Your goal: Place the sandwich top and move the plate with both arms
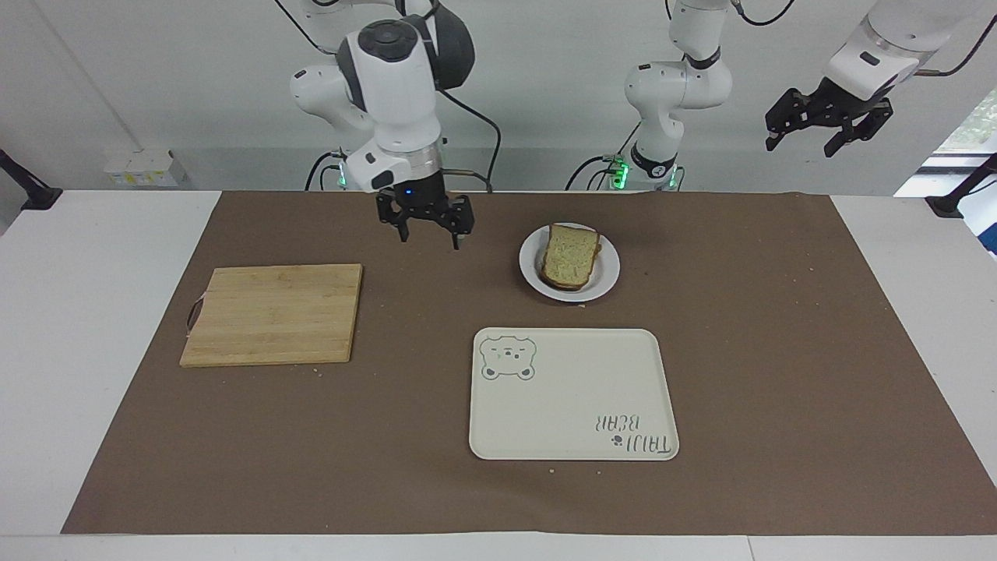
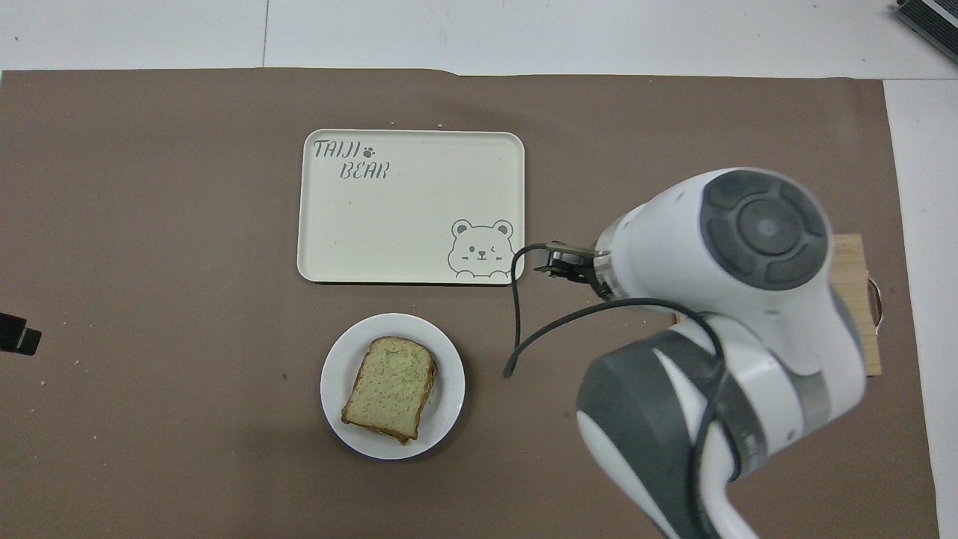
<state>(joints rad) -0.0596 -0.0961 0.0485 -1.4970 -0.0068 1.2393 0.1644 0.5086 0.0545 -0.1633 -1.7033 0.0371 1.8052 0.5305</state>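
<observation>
In the overhead view the right arm's wrist covers most of the wooden cutting board [image 2: 853, 262] and its own gripper. Whatever lies under the sandwich top [image 2: 391, 386] is hidden. The left gripper [image 2: 16, 334] is cut off at the picture's edge.

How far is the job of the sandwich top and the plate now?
Done: the sandwich top lies on the stack on the plate. In hand: nothing; the right gripper is open and empty in the air over the mat, between the cutting board and the plate, and the left gripper waits raised and open at its end. Left: moving the plate with both arms; the tray is bare.
</observation>
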